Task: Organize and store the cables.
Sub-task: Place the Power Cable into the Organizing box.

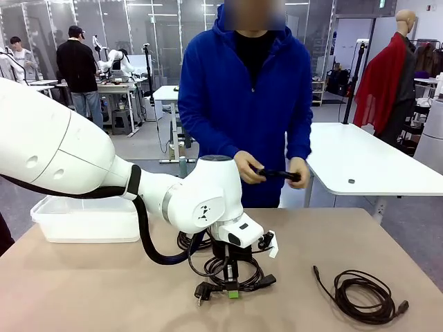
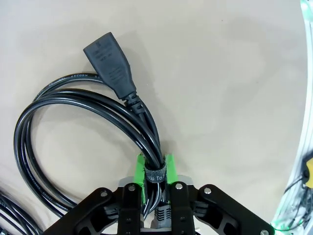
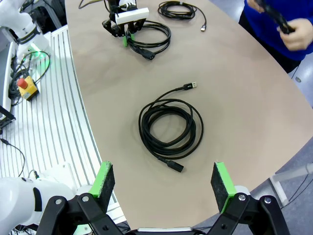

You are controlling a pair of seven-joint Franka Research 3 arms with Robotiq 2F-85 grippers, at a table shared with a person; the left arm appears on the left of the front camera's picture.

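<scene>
Left hand point(image 2: 155, 164) clamps coiled cable point(image 2: 88, 96) at strap point(image 2: 155, 174) reading "To"; right hand point(image 3: 162, 179) gapes empty.

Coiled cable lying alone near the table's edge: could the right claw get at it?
Probably yes. The right claw hangs open above that cable, with bare table around it and nothing between them.

Black cables point(image 2: 110, 63), green fingers point(image 3: 103, 180), beige table point(image 1: 346, 242), blue hoodie point(image 1: 208, 104)
</scene>
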